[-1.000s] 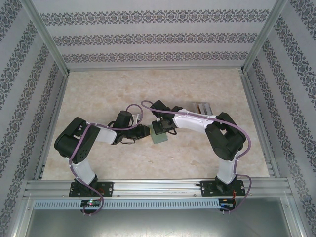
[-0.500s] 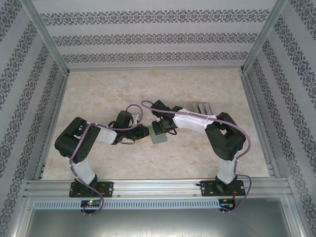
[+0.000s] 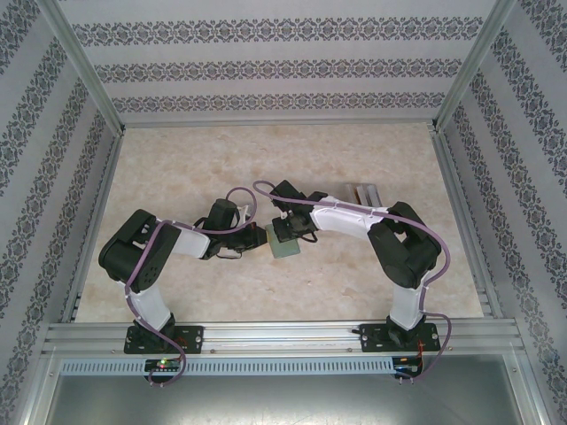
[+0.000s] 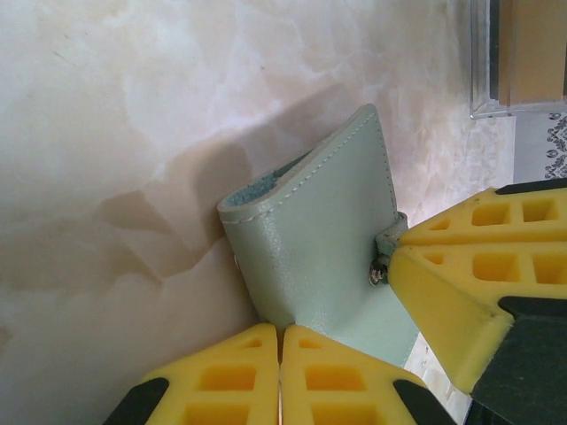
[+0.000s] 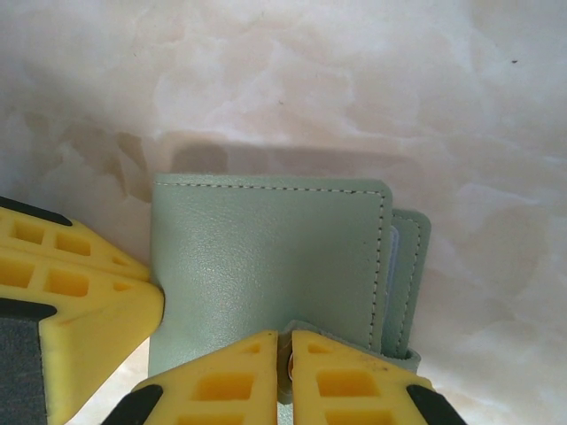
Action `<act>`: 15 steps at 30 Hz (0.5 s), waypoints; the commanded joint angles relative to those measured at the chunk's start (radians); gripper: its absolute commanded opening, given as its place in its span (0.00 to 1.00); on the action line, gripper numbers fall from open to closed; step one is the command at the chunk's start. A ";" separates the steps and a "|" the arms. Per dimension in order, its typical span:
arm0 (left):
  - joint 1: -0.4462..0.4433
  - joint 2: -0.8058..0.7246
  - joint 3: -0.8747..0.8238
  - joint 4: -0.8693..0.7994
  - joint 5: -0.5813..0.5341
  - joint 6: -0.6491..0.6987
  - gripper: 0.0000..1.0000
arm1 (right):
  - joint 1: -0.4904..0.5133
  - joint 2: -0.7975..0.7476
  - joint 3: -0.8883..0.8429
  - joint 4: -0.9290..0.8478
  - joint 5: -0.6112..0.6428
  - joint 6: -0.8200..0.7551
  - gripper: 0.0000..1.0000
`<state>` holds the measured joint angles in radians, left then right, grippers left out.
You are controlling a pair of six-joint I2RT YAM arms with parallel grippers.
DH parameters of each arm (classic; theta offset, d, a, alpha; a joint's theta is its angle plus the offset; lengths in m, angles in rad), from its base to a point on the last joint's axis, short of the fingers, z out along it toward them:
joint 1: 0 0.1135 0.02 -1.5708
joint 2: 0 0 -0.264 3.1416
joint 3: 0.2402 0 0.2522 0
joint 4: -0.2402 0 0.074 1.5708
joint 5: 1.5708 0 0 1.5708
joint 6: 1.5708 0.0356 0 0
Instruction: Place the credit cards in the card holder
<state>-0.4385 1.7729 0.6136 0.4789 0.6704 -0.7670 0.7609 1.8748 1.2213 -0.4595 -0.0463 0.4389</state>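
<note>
The sage-green card holder lies folded at mid-table between both arms. In the left wrist view the card holder stands tented, and my left gripper is shut on its lower edge. My right gripper is shut on the closing tab, with the metal snap between its fingers. A pale bluish strip shows between the card holder's flaps; I cannot tell if it is a card. A tan-orange card stands in the clear rack.
The clear slotted rack stands just right of the right arm's wrist. Metal frame rails border the marbled tabletop, and patterned walls close it in. Both arms crowd the middle of the table.
</note>
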 commanded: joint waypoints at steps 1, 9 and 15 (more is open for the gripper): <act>-0.026 0.066 -0.023 -0.103 -0.072 0.005 0.07 | 0.045 0.060 -0.035 0.008 -0.059 0.016 0.12; -0.026 0.065 -0.020 -0.109 -0.071 0.008 0.08 | 0.130 0.115 -0.070 -0.016 0.096 0.060 0.10; -0.025 0.059 -0.021 -0.119 -0.083 0.014 0.08 | 0.193 0.158 -0.114 -0.030 0.207 0.139 0.09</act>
<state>-0.4385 1.7729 0.6136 0.4778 0.6693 -0.7673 0.8917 1.9057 1.2030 -0.4099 0.2516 0.5068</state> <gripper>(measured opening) 0.078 0.096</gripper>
